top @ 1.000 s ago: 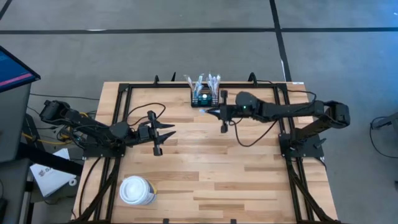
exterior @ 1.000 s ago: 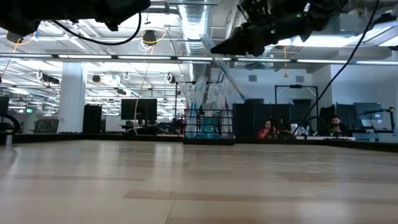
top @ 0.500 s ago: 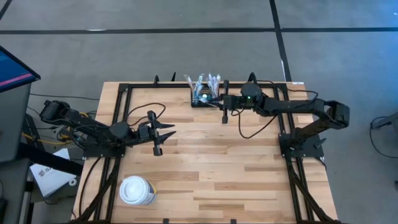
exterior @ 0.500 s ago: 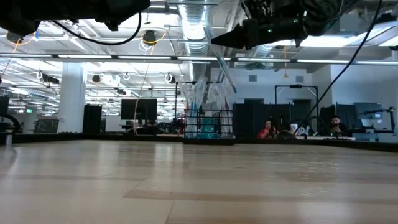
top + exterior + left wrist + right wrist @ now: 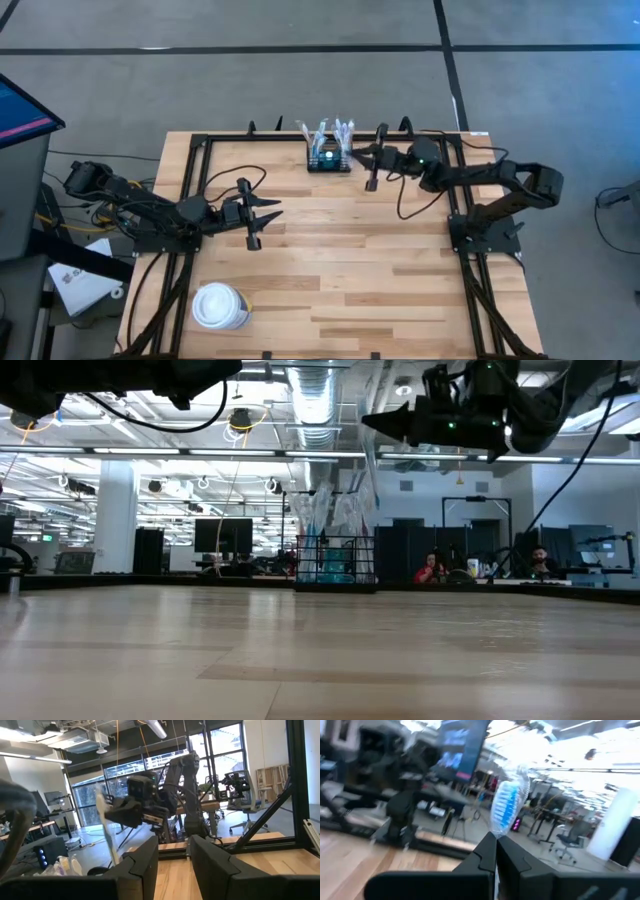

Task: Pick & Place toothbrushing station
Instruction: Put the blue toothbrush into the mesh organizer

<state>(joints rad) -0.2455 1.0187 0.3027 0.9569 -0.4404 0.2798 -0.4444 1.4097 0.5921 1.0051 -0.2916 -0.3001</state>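
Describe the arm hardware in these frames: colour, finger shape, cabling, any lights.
Both arms are dark, near-black, jointed links bolted to black frames at the table's sides. The left claw ends in two pointed, wedge-shaped fingers, angular and matte up close. The right claw has the same dark tapered fingers. Loose black cables loop along both arms, and a small green light glows on the right wrist housing.

Even overhead light falls on the worktop [image 5: 330, 260], leaving only soft shadows. From table height, ceiling strip lights [image 5: 130, 452] glare brightly. The right wrist view is smeared with motion blur; bright windows [image 5: 220, 750] wash out the left wrist view.
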